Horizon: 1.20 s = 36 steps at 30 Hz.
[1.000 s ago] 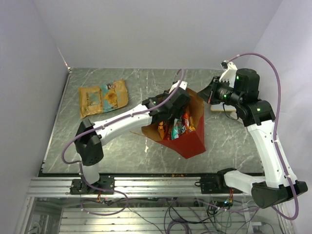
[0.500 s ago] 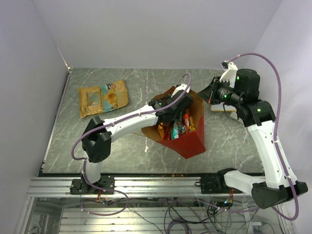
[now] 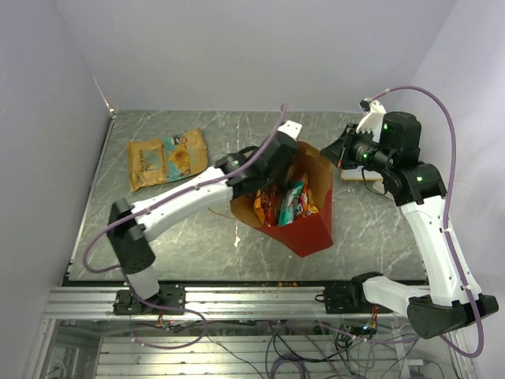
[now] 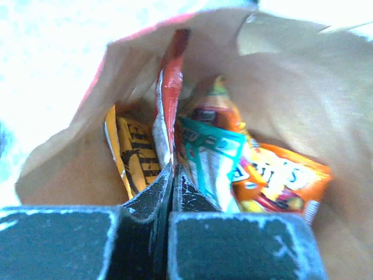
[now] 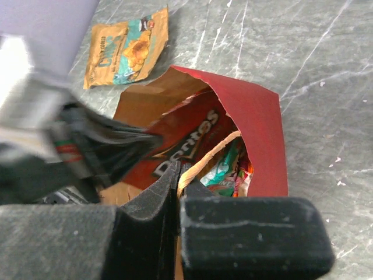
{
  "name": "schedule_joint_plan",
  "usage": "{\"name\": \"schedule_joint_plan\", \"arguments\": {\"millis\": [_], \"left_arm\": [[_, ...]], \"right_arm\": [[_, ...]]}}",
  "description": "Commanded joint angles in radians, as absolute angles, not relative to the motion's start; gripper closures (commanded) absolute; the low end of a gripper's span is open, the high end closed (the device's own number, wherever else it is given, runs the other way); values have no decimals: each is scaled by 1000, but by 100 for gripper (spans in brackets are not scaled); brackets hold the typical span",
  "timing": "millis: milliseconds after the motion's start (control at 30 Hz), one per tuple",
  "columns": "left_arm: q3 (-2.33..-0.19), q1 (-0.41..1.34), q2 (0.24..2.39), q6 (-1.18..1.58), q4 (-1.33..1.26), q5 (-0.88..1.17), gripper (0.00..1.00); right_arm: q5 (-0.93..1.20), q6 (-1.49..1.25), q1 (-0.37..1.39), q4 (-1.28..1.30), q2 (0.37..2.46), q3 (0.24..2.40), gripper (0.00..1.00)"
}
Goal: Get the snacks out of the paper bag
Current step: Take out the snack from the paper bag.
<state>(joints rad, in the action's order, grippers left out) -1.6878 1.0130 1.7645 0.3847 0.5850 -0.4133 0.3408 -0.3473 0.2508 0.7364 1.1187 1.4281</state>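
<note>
The red paper bag (image 3: pixel 308 227) lies open on the table, its brown inside (image 4: pixel 291 87) full of snacks. My left gripper (image 4: pixel 171 172) reaches into its mouth (image 3: pixel 268 175) and is shut on the edge of a red snack packet (image 4: pixel 169 99), which shows white lettering in the right wrist view (image 5: pixel 186 140). Beside it lie a yellow packet (image 4: pixel 137 154), a green one (image 4: pixel 207 157) and an orange one (image 4: pixel 280 175). My right gripper (image 5: pixel 178 175) is shut on the bag's tan rim (image 5: pixel 210 154), at the bag's far right corner (image 3: pixel 341 154). A flat orange chip bag (image 3: pixel 167 158) lies on the table to the left.
A white wood-framed board (image 3: pixel 364 175) lies under the right wrist at the back right. The grey marbled table (image 3: pixel 197 237) has a metal rail along its near edge (image 3: pixel 237 296). Walls close in on the left and at the back.
My left gripper has shut on the red packet inside the bag, and its arm has risen a little. The right arm has not moved.
</note>
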Motion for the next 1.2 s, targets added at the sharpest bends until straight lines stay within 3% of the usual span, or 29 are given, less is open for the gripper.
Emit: {"name": "schedule_joint_plan", "arguments": {"millis": [0,533,867,1167], "left_arm": [[-1732,1008,1593,394,546,-305,93],[-1963,812,1453,458,451,-85,93],[-2136,550,1495,453,545,-115,93],[-2043,234,1559,573,542,73,93]], "right_arm": [[307,-337,255,714,1087,1418,100],[20,-294,255,810,1067,1491,100],[43,-292,255,801,1061,1489,100],[53,-278,255,799,1070,1499,100]]}}
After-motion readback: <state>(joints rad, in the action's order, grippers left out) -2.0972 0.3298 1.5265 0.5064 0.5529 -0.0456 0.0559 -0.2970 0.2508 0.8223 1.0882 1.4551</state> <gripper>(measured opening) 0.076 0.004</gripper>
